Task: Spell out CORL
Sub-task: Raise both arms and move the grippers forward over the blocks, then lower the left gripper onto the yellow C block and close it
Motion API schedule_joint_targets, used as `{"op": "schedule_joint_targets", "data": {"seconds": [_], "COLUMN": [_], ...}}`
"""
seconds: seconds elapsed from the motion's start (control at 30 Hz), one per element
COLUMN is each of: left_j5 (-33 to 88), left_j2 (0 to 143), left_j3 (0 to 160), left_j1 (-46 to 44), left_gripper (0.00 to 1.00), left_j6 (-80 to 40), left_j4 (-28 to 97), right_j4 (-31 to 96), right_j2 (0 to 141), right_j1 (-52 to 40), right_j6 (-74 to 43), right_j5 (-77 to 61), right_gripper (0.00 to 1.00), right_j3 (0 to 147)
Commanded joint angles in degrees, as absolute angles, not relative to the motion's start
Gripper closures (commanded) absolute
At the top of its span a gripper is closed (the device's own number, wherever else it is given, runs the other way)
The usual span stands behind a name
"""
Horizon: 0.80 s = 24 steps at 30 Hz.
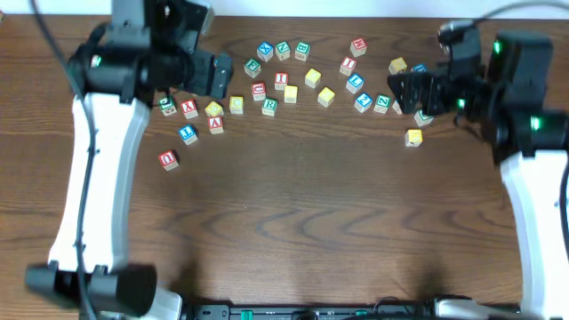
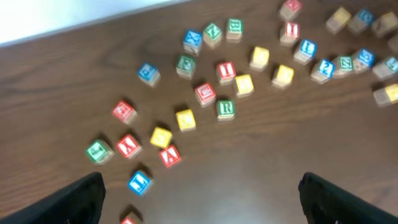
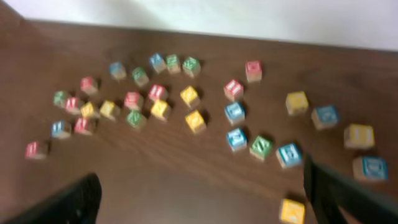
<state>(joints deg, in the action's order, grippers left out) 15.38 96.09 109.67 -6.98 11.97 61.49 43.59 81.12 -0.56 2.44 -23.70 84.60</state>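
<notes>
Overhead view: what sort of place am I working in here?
Most likely a robotics lab bench: a wood-grain table with white robot arms at both sides, alphabet cubes scattered along its far half, and a plain white wall behind.

Dark brown woodgrain table (image 1: 293, 231). R cube (image 2: 226, 109): green face, white letter. Yellow-faced cube (image 2: 244, 84), plain yellow from here. A cube (image 2: 128, 145): white on red. White-on-blue cube (image 2: 139, 182). Other cubes: red, blue, green, some yellow faces. Arm links (image 1: 102, 178) white, joints black, green LEDs.
</notes>
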Motion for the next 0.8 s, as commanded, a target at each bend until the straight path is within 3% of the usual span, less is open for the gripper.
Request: {"op": "schedule_joint_targets", "data": {"seconds": [0.0, 0.5, 0.6, 0.77], "left_j5": [15.88, 17.43, 12.03, 7.6], "left_j2": [103.77, 118.1, 120.92, 126.02], "left_j3": [117.82, 117.99, 117.99, 117.99], "left_j1": [-8.6, -9.63, -9.63, -9.65], "left_gripper": [0.02, 0.02, 0.17, 0.31], "left_j6": [11.77, 9.28, 1.96, -3.46], "left_j4": [66.81, 64.16, 61.34, 58.74], "right_j4": [51.83, 57.21, 57.63, 58.13], "right_j2": [89.91, 98.59, 98.59, 98.59], "right_j1": [-0.86, -0.86, -0.86, -0.86], "right_j6": [7.16, 7.35, 7.35, 7.33], "right_j5": [-26.28, -25.71, -25.69, -25.69], "right_gripper": [0.01, 0.01, 0.01, 0.03], "right_j3": [96.03, 100.42, 100.42, 100.42]}}
